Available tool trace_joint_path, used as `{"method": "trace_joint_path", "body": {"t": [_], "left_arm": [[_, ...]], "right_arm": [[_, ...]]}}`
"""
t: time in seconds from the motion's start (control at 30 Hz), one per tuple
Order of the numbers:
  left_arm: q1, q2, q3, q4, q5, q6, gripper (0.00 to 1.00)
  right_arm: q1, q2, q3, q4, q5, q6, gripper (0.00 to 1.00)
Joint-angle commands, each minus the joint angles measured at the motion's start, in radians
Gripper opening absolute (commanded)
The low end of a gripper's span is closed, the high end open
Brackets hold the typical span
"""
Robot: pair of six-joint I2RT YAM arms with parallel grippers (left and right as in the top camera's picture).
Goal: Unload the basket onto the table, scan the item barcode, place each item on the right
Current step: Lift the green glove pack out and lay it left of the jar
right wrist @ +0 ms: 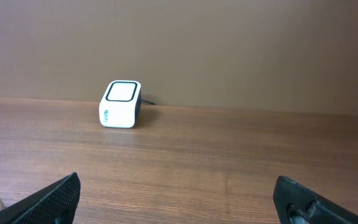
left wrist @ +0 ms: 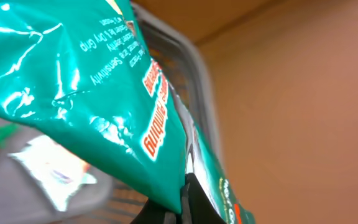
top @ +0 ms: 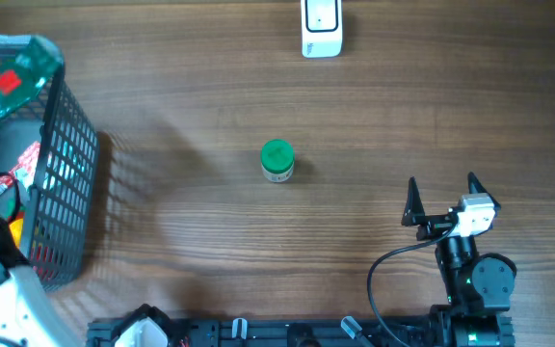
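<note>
While the right gripper (top: 441,185) hangs wide open, the left gripper (left wrist: 185,199) pinches the teal pouch (left wrist: 92,81) above the basket (top: 66,183); pickup seems in hand, and next it must go over, barcode toward the scanner (top: 322,27)

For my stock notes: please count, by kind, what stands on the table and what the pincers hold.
basket: 1
bottle: 1
scanner: 1
bag, in left pincer: 1
Total: 4
</note>
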State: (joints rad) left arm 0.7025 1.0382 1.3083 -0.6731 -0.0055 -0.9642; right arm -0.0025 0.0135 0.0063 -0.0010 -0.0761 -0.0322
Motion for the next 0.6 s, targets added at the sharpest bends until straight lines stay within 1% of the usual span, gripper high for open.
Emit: {"method": "trace_joint_path", "body": {"t": [0.0, 0.07, 0.13, 0.17, 0.23, 0.3, 0.33, 0.4, 0.47, 0.5, 0.57], "left_arm": [[0.002, -0.075, 0.014, 0.064, 0.235, 0.045, 0.04], [0.002, -0.105, 0.014, 0.103, 0.356, 0.048, 0.04], [0.0, -0.122, 0.014, 0.162, 0.504, 0.13, 0.04], [-0.011, -0.13, 0.014, 0.194, 0.604, 0.195, 0.04], [-0.033, -0.135, 0.014, 0.202, 0.686, 0.258, 0.04], [-0.084, -0.135, 0.013, 0.18, 0.784, 0.359, 0.04], [-0.119, -0.134, 0.013, 0.154, 0.809, 0.415, 0.04], [-0.196, -0.134, 0.013, 0.083, 0.813, 0.558, 0.04], [-0.286, -0.125, 0.013, -0.02, 0.811, 0.732, 0.04], [-0.333, -0.115, 0.013, -0.082, 0.804, 0.812, 0.04], [-0.399, -0.092, 0.013, -0.176, 0.764, 0.919, 0.04]], "right_arm": [[0.005, -0.006, -0.001, 0.002, 0.016, -0.018, 1.0], [0.005, -0.006, -0.001, 0.002, 0.016, -0.018, 1.0], [0.005, -0.006, -0.001, 0.002, 0.016, -0.018, 1.0], [0.005, -0.006, -0.001, 0.002, 0.016, -0.018, 1.0], [0.005, -0.006, -0.001, 0.002, 0.016, -0.018, 1.0], [0.005, -0.006, -0.001, 0.002, 0.016, -0.018, 1.0], [0.005, -0.006, -0.001, 0.002, 0.016, -0.018, 1.0], [0.005, -0.006, -0.001, 0.002, 0.016, -0.018, 1.0], [0.005, -0.006, -0.001, 0.002, 0.016, -0.018, 1.0], [0.005, -0.006, -0.001, 0.002, 0.016, -0.018, 1.0], [0.005, -0.006, -0.001, 0.002, 0.016, -0.018, 1.0]]}}
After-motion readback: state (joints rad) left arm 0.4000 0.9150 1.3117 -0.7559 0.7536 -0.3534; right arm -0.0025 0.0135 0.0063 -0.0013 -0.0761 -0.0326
